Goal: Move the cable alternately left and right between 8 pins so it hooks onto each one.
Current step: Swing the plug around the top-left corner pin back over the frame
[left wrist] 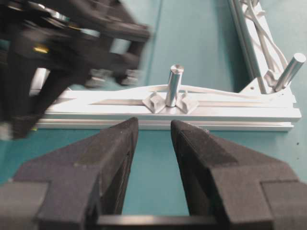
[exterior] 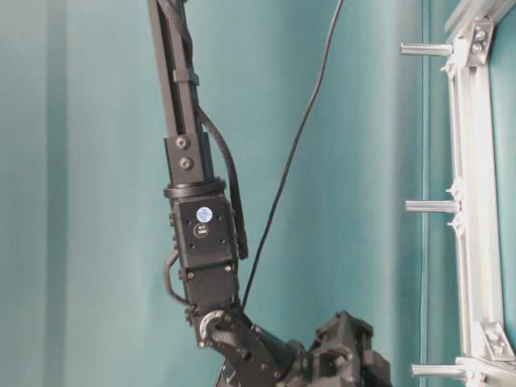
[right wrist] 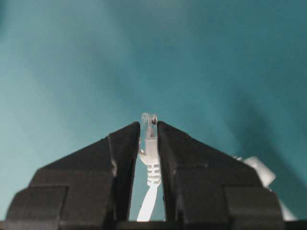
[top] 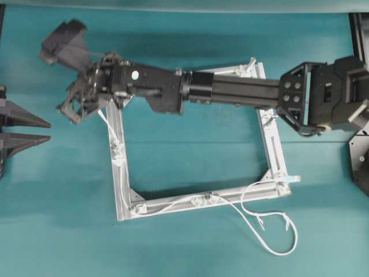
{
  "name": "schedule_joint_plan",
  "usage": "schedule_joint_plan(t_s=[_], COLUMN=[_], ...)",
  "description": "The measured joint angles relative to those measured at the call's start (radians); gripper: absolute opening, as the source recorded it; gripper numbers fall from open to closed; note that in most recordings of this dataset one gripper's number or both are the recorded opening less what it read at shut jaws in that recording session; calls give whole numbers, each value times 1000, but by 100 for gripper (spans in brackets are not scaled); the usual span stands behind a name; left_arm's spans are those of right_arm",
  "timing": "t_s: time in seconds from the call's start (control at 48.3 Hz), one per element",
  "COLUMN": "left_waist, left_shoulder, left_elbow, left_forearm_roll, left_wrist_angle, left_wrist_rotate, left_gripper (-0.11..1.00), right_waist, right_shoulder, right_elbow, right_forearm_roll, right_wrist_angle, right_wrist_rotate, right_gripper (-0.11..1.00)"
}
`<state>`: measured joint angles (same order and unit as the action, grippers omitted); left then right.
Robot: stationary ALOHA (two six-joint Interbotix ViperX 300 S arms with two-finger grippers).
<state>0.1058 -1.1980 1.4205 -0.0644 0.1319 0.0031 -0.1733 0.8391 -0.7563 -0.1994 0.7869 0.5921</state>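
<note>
Over at the far left corner of the frame [top: 268,138], the right gripper [top: 78,107] is pinched onto the cable [top: 173,202] plug end, cord trailing along the left and bottom pins [left wrist: 173,85], while the left gripper [top: 26,130] sits half open, empty.

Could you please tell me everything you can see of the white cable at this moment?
The cable is a long, thin, white flexible cord. In the overhead view it runs along the left and lower bars of the aluminium frame, past the pins there, with slack looped loosely on the teal table beyond the lower bar. Its end carries a small clear plug above a ribbed white boot, pinched upright between the fingers of the right gripper, plug tip poking just past the fingertips.
</note>
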Motion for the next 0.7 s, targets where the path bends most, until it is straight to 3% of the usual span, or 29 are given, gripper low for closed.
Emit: schedule_joint_plan(t_s=[0.373, 0.579, 0.704], left_waist=[0, 0, 0], left_shoulder=[0, 0, 2], left_elbow=[-2, -2, -2], left_forearm_roll=[2, 2, 2], left_wrist_angle=[0, 0, 0], left_wrist_rotate=[0, 0, 0], left_gripper=[38, 38, 38], right_waist=[-49, -66, -66], right_shoulder=[15, 15, 14], right_elbow=[-6, -8, -8], right_forearm_roll=[-17, -58, -84], right_wrist_angle=[-3, 2, 18], right_wrist_rotate=[17, 114, 129], right_gripper=[16, 16, 16])
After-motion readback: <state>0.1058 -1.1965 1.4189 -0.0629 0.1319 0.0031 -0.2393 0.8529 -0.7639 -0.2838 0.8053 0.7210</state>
